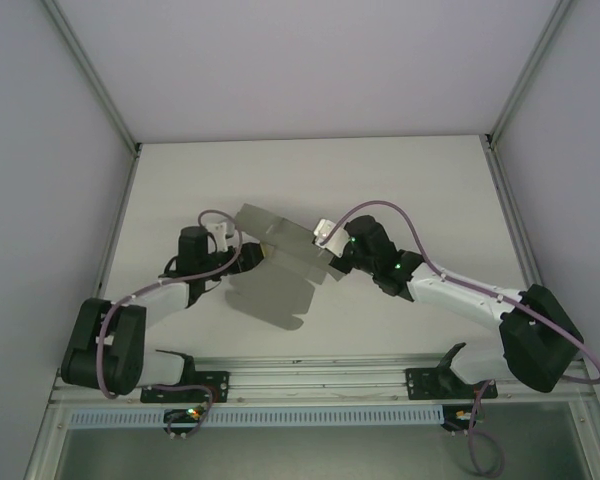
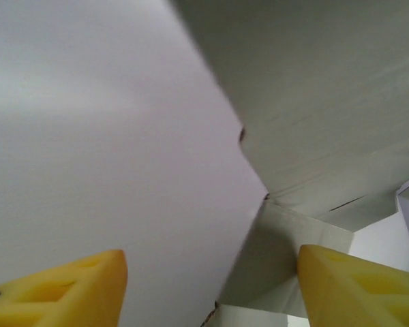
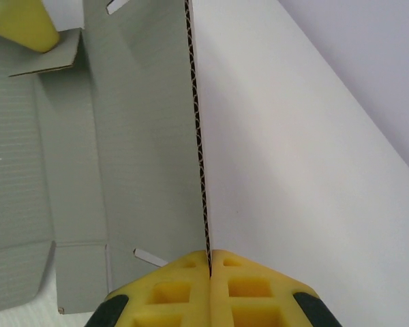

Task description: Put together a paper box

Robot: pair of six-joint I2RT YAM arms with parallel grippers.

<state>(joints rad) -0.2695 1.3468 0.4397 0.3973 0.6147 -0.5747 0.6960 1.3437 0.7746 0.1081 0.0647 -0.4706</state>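
I count one paper box (image 1: pixel 280 272), a part-folded sheet; my right gripper (image 3: pixel 210 262) is clamped on its two-o'clock edge; left gripper (image 2: pixel 211 266) at nine o'clock, fingers apart.

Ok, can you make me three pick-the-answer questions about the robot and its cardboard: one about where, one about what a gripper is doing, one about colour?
1. Where is the paper box?
A) between the left gripper and the right gripper
B) at the table's far corner
C) on an arm's base
2. What is the right gripper doing?
A) standing wide open
B) pinching a cable
C) pinching the box's edge
3. What colour are its fingers?
A) blue
B) yellow
C) red
Answers: 1 A, the part-folded sheet spans from one gripper to the other; 2 C, its fingers meet on the card's edge; 3 B, the right wrist view shows them yellow.
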